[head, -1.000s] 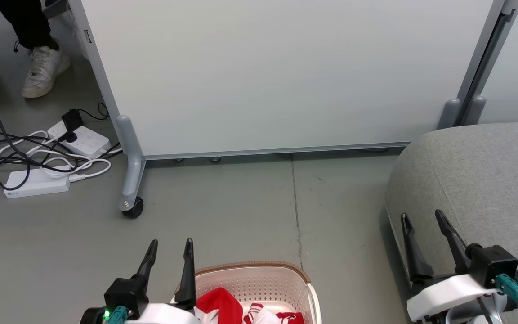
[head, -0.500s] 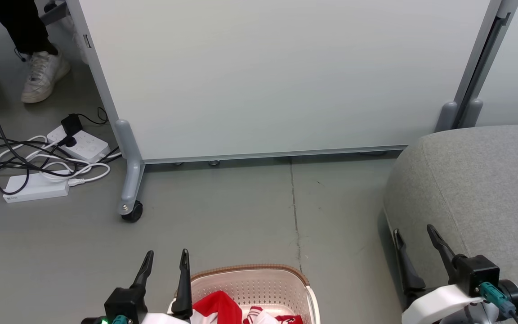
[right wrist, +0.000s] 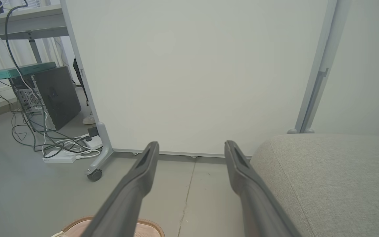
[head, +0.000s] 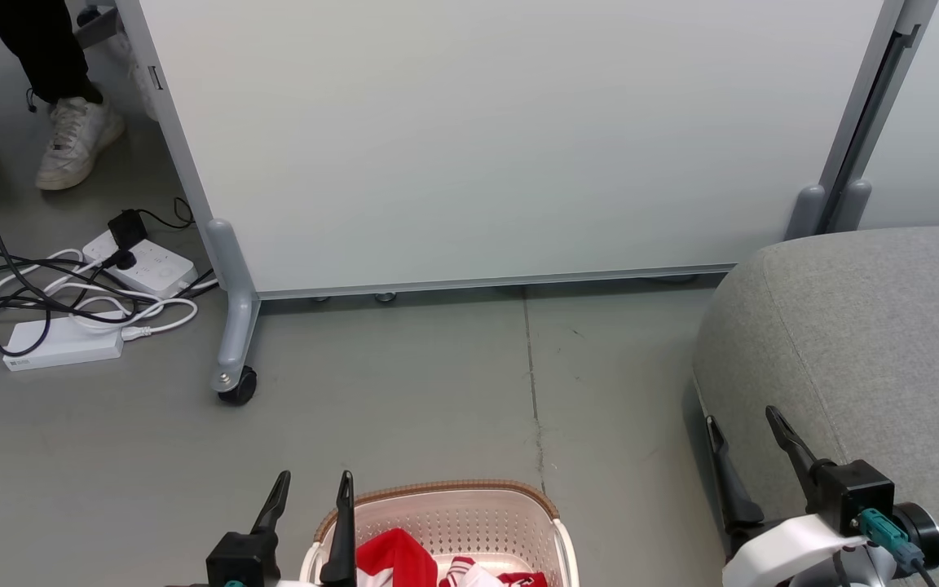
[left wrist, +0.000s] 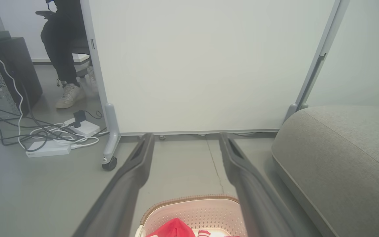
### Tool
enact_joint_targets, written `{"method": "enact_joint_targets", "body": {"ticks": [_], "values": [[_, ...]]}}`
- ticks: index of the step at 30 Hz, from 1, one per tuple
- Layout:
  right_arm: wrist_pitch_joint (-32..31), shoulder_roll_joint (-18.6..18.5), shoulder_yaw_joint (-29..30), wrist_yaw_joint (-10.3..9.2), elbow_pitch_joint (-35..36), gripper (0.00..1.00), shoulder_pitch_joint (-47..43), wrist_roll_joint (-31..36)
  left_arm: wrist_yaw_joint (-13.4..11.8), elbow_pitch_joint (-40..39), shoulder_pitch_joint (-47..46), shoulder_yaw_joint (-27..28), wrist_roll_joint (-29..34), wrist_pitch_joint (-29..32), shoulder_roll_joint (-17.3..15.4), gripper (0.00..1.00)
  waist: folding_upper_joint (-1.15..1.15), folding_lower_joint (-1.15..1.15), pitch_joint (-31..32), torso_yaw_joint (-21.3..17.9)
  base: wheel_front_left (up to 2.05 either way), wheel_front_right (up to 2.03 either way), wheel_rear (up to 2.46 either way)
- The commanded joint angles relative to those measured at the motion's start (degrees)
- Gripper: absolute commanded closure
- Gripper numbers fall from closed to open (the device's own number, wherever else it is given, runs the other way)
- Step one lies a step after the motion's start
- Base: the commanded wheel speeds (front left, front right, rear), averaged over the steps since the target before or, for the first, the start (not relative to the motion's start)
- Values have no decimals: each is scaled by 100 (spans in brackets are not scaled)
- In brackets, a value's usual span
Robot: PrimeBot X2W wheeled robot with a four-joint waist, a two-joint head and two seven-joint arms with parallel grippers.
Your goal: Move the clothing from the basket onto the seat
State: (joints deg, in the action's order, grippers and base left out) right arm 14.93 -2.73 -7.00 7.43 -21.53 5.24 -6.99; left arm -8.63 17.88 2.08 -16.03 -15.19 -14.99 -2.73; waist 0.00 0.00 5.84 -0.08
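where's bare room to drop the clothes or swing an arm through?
Bare: the seat top where visible; the floor between basket rim, partition and seat. Crowded: far left, cables and power strips beside the partition's caster, a person's foot beyond.

We take this for office or lab workspace: wheeled partition panel, bare grey floor, power strips amid tangled cables, black computer tower standing by metal-legged desk, person's white sneaker beyond partition.
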Motion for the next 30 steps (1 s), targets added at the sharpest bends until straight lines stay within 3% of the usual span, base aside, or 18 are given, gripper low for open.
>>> {"method": "enact_joint_targets", "body": {"ticks": [1, 20, 30], "values": [[34, -25, 2, 11, -32, 0, 2, -23, 16, 13, -25, 0, -23, -25, -27, 0, 0, 0, 1, 0, 0, 0, 0], [34, -25, -17, 12, -63, 0, 22, -73, 82, 86, -30, -44, -20, -25, -27, 0, 0, 0, -9, -10, 0, 0, 0], [32, -26, 6, 11, -16, 0, 60, 46, 90, 492, -178, -172, -42, -25, -28, 0, 0, 0, -379, -216, 0, 0, 0]]}}
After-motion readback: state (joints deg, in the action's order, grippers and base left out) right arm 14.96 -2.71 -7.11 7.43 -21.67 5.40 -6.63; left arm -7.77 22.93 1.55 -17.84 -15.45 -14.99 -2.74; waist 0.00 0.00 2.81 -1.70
